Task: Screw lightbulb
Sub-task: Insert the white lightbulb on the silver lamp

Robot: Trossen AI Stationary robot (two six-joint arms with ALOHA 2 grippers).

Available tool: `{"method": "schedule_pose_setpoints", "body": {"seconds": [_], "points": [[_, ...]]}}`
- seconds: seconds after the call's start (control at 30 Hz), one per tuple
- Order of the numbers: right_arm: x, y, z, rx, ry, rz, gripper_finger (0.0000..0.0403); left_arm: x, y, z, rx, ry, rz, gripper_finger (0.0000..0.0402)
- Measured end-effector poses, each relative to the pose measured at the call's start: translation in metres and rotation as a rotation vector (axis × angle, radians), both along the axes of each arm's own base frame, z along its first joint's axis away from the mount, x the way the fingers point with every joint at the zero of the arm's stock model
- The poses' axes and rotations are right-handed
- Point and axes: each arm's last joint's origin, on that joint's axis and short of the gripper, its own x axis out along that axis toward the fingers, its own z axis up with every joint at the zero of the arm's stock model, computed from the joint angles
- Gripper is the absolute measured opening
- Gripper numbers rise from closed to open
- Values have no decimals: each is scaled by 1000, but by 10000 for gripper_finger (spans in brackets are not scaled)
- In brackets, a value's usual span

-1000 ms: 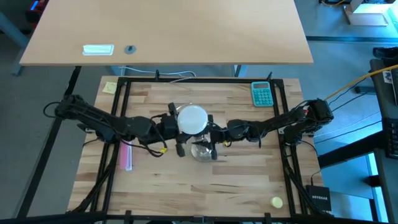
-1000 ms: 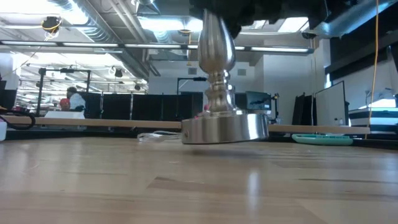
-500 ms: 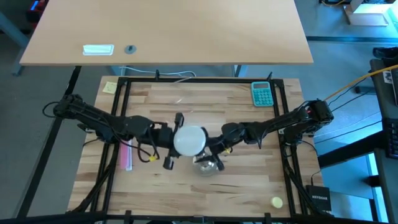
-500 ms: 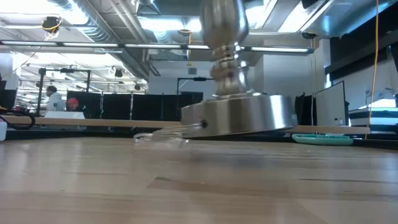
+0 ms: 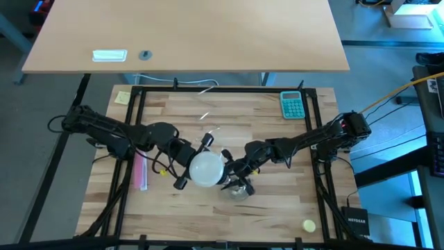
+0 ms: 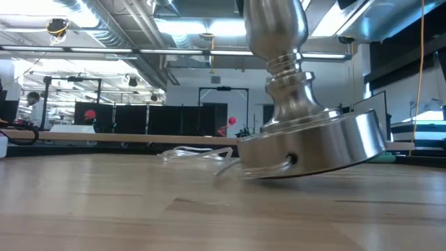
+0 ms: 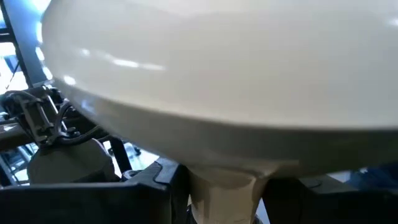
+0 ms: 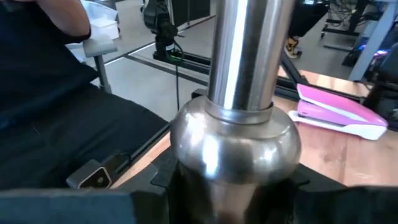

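The white frosted lightbulb [image 5: 207, 169] is held by my left gripper [image 5: 193, 167] at the table's middle, and its globe fills the left wrist view [image 7: 224, 68]. The silvery socket stand [image 5: 238, 187] is held by my right gripper [image 5: 236, 177] just to the bulb's right. In the low view the stand [image 6: 306, 139] is tilted, with its round base low over the wood. A clear cord [image 6: 198, 155] trails from the base. The stand's top and the bulb's screw base are hidden. My left gripper pinches the bulb's narrow neck [image 7: 222, 186] between its two fingers, just under the globe. The bulb is lifted clear, with its globe turned up toward the high camera. My right gripper pinches the stand's stem at the rounded bulge [image 8: 236, 146] between its two fingers, coming from the table's right. The stand is tilted; I cannot tell whether its base [image 6: 313, 150] touches the table.
A pink stapler [image 5: 142, 173] lies left of the grippers, and also shows in the right wrist view [image 8: 339, 115]. A teal calculator [image 5: 292, 104] is at the far right, a yellow note [image 5: 123, 97] at the far left, and a small yellow object [image 5: 308, 224] at the near right.
Both grippers have moved toward the table's near edge, carrying the bulb and the stand along. My left gripper has turned about. The stand, upright before, has come nearer the low camera and tipped, and its cord drags behind it.
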Motion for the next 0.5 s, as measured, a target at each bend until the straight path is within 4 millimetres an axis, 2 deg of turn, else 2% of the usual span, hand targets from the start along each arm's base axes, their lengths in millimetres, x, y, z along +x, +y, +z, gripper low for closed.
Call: {"method": "schedule_pose_setpoints", "body": {"seconds": [0.17,0.27,0.37,0.5], "points": [[1,-1,0,-32,-18,-46,141,0,0,0,-31,16,11,142],[2,-1,7,-25,-96,-62,141,0,0,-7,-48,76,19,193],[3,-1,15,-6,-182,-93,141,-2,-1,-2,-62,62,31,239],[4,-2,16,-9,-177,-121,141,-1,-1,-3,-58,74,49,265]]}}
